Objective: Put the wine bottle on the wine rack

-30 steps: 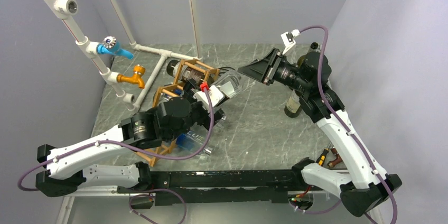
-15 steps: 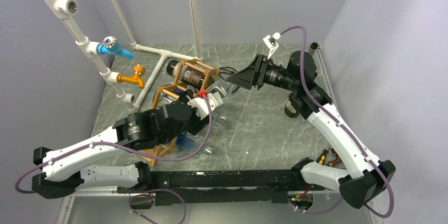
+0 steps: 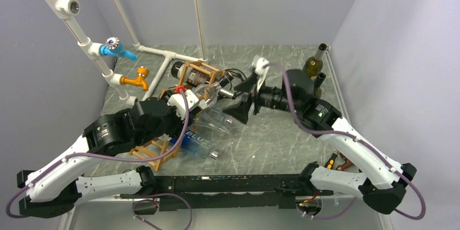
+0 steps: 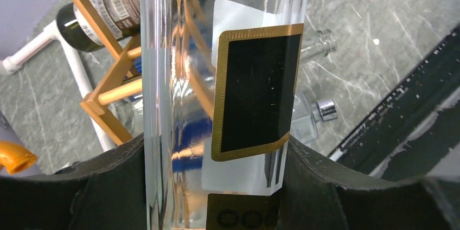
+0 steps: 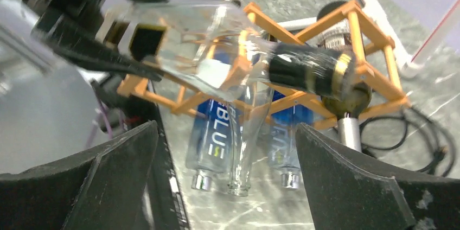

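Holding wine bottle (image 5: 217,51) tilted over the wine rack (image 4: 114,91): left gripper (image 4: 214,159) clamped on its body, right gripper (image 5: 225,132) wide open, empty. Next, probably: right gripper closes on the bottle, left lets go.

Plumbing we see, rear left
White plastic pipes (image 3: 163,52) carry a blue valve (image 3: 116,50) and an orange tap (image 3: 138,78) by the grey marbled bench (image 3: 271,138).

The grey marbled table (image 3: 282,143) carried the wine rack (image 3: 205,70), a blue-labelled clear bottle (image 3: 198,140) lying in it, white pipes (image 3: 157,81) and two upright dark bottles (image 3: 313,67).
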